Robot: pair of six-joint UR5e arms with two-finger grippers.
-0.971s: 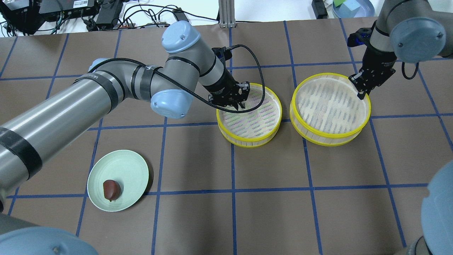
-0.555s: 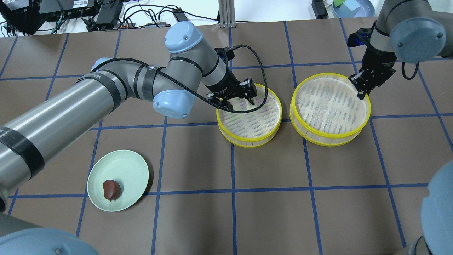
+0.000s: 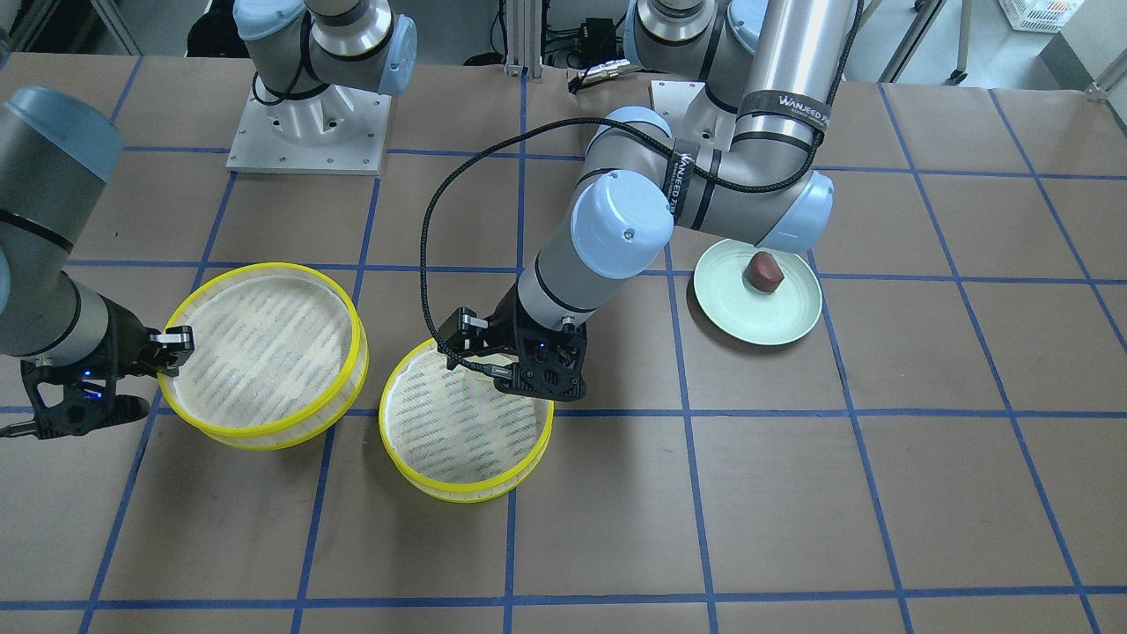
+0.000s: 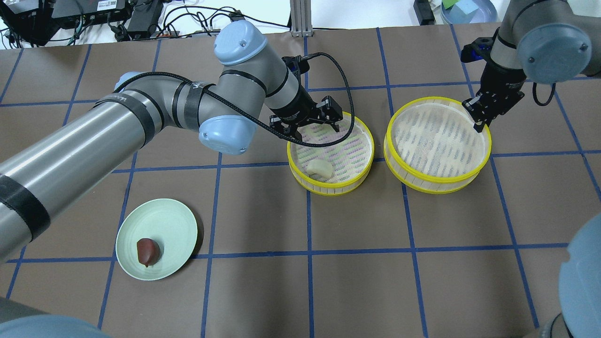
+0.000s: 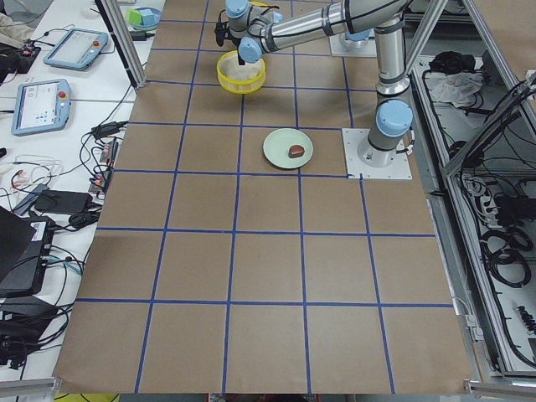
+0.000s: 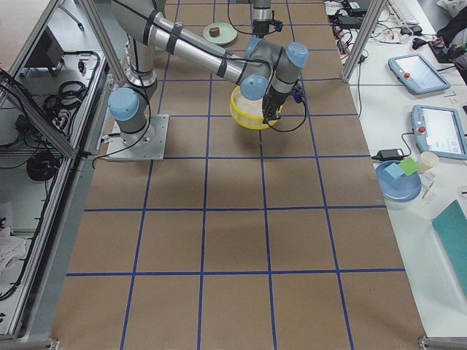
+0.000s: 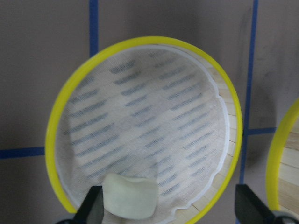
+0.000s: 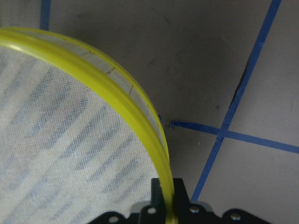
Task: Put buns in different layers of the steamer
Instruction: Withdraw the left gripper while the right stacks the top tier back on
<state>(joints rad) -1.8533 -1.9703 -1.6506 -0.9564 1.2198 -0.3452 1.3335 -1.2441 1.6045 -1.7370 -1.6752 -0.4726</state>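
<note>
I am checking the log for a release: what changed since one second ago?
The left gripper has opened wide, and the cream bun, unseen before, now lies in the tray below it. Unchanged: the right gripper grips the rim of the other tray; the brown bun sits on the green plate.

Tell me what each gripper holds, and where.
Left gripper: nothing, open near the cream bun. Right gripper: shut on the empty tray, at its yellow rim.
</note>
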